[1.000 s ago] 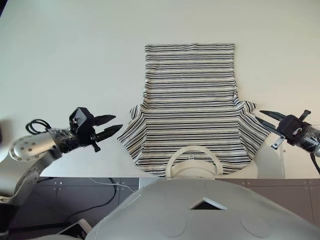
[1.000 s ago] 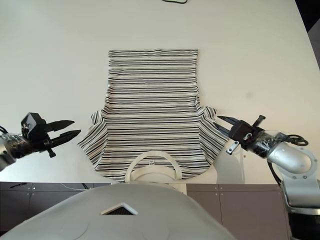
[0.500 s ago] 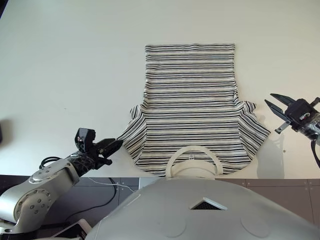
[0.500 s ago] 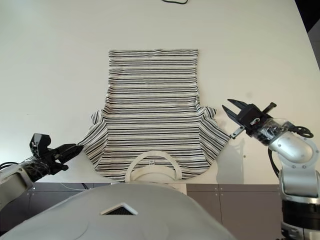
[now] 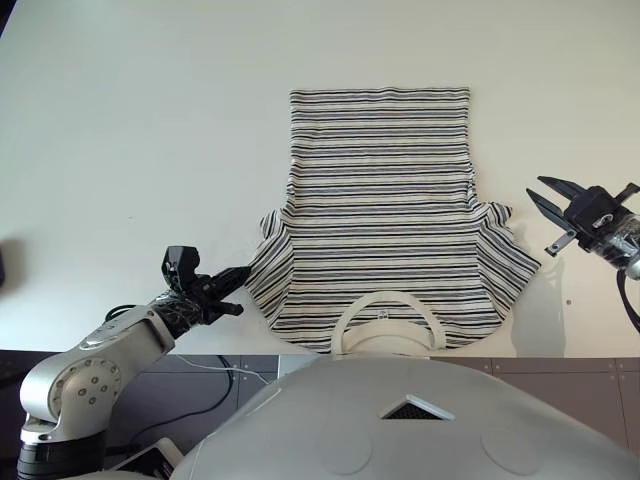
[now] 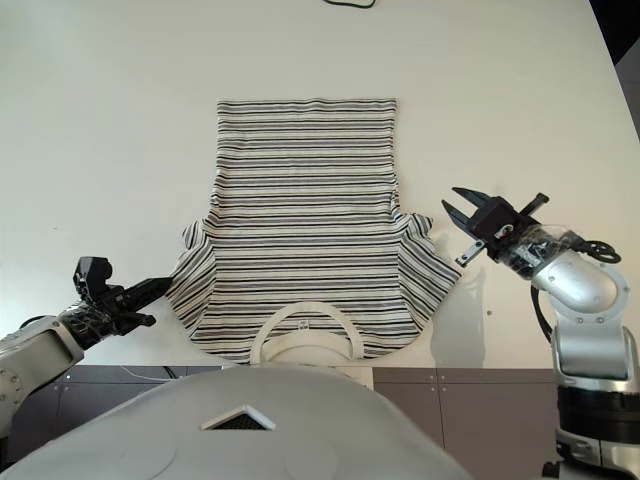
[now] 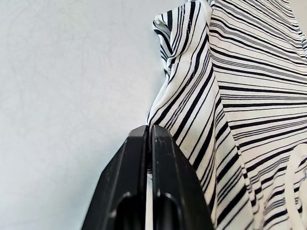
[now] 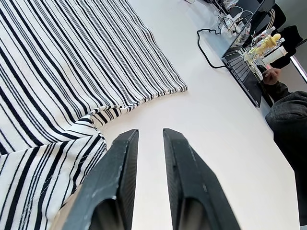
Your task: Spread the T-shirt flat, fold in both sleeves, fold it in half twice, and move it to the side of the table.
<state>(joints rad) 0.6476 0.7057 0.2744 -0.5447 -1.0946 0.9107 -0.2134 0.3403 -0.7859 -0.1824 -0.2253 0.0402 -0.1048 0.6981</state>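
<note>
Sleeve folding pending. Left fingers (image 7: 134,163) closed at left sleeve (image 5: 268,262) of striped black-and-white T-shirt (image 5: 380,200), hold unconfirmed; right fingers (image 8: 115,172) spread, empty, beside right sleeve (image 5: 505,250). Recommend pinching both hems squarely.

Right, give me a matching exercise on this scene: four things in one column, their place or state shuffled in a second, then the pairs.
Column one
1. left claw
2. right claw
3. T-shirt
4. black cable

Column two
A. open, just off the right sleeve
B. at the far edge of the table
C. shut, tips at the edge of the left sleeve
D. lying spread out, both sleeves unfolded

Pairs: 1-C, 2-A, 3-D, 4-B
</note>
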